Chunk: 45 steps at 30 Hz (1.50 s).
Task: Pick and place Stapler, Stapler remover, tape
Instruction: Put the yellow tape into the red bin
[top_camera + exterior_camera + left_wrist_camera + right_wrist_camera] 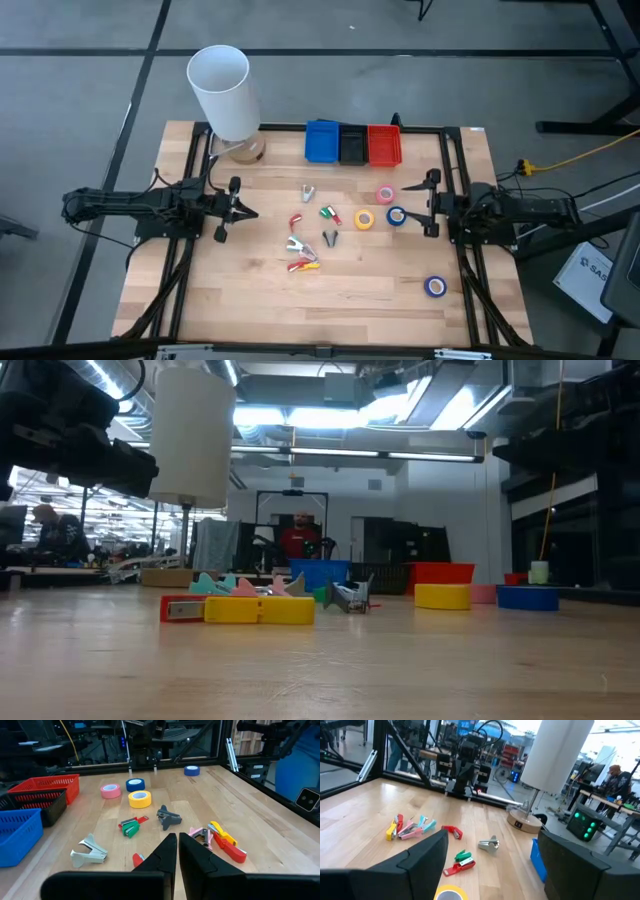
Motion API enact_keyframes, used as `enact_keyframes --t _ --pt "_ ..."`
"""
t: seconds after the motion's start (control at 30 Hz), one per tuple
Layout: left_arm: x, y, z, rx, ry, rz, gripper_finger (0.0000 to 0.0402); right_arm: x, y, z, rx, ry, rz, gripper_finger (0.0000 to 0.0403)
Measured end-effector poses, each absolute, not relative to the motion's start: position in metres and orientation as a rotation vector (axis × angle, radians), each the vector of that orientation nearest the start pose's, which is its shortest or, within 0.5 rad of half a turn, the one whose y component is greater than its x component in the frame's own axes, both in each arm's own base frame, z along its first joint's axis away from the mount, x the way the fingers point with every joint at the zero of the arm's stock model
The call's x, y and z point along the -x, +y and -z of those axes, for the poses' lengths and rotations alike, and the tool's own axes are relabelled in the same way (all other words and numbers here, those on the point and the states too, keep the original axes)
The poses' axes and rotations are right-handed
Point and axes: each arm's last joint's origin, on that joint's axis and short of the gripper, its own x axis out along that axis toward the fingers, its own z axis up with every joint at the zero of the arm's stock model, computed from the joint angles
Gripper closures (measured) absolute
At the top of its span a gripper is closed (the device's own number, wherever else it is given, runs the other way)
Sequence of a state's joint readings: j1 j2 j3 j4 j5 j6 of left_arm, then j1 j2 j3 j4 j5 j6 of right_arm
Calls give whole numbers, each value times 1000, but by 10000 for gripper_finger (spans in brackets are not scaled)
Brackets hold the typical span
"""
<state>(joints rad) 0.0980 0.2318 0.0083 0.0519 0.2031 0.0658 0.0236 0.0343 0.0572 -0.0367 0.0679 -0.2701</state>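
Small staplers, yellow, red and pink (301, 257) (223, 840), lie on their sides mid-table. Staple removers lie flat around them: a silvery one (309, 192) (89, 852), a green-and-red one (329, 213) (131, 826) and a dark grey one (330, 238) (167, 817). The tape rolls lie flat to their right: pink (385, 194), yellow (364, 219), blue (397, 215), and another blue one (435, 287) nearer the front. My left gripper (247, 212) (177, 852) is shut, level, left of the pile. My right gripper (408, 205) (492, 865) stands open, level, right of the rolls.
A blue (322, 141), a black (353, 145) and a red bin (384, 144) stand in a row at the table's far edge. A white lamp (222, 92) stands on a wooden base at the far left. People sit in the room beyond the table.
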Motion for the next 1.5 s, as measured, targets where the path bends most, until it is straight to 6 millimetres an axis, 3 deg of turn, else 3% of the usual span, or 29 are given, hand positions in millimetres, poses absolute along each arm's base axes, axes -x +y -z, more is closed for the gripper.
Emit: enact_keyframes --t 0.33,0.7,1.0,1.5 --pt "-110 5 -152 -40 167 111 386 -98 0 -244 280 242 12 93" --pt "-110 5 -152 -40 166 111 386 -148 2 -309 283 341 -2 93" --pt "-110 5 -152 -40 166 110 386 -185 4 -328 285 362 -13 93" --pt "-110 5 -152 -40 167 110 386 -217 8 -339 283 262 -11 93"
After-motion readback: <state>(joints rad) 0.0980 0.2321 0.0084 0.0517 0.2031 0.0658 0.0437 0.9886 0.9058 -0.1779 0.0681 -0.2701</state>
